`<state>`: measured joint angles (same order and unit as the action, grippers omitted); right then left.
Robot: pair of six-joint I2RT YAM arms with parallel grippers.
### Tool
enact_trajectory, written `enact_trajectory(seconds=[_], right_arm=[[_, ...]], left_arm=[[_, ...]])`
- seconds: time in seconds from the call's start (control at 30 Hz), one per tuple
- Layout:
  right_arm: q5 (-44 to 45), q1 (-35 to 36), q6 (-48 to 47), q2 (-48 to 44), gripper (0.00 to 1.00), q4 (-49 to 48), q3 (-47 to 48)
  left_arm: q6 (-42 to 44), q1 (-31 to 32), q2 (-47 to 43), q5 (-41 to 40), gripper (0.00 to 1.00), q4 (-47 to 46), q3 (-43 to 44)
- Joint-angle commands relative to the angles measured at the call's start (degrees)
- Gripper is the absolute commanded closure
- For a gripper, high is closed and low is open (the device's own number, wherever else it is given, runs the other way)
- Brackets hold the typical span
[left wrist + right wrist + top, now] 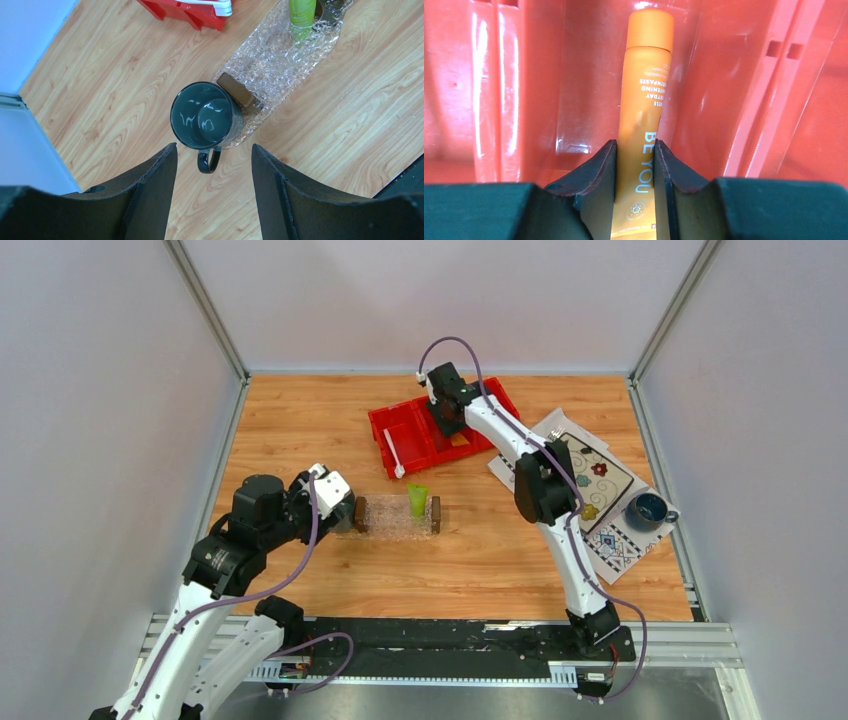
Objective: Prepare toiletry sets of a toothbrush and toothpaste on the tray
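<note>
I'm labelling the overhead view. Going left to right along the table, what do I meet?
Left gripper → tray → cloth → mug at the cloth's right edge. Bin and toothbrush overlap the tray's span, so skipped.

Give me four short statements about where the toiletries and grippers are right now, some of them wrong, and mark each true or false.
1. The right gripper is shut on the orange toothpaste inside the red bin. True.
2. The green toothpaste lies in the red bin. False: it rests on the clear tray.
3. The toothbrush is already on the tray. False: it lies at the left end of the red bin.
4. The left gripper is open above a dark mug that stands next to the tray's brown handle. True.
</note>
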<state>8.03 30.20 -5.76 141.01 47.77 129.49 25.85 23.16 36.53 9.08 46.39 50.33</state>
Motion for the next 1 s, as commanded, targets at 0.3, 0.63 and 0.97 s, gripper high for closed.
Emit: enact_trajectory(seconds=[0.3, 0.63, 0.97], right_arm=[[-0.7, 0.0, 0.1, -10.5, 1.00, 0.8, 4.0], [-10.8, 0.4, -2.6, -26.1, 1.00, 6.7, -2.0], [-29.1, 4.7, -7.9, -39.6, 1.00, 16.4, -8.1]], left_arm=[[0.4, -0.3, 0.1, -0.5, 0.36, -1.8, 3.5], [1.7, -0.3, 2.5, 3.5, 0.36, -3.9, 7.9], [0.3, -0.3, 6.5, 12.8, 0.32, -3.8, 15.8]])
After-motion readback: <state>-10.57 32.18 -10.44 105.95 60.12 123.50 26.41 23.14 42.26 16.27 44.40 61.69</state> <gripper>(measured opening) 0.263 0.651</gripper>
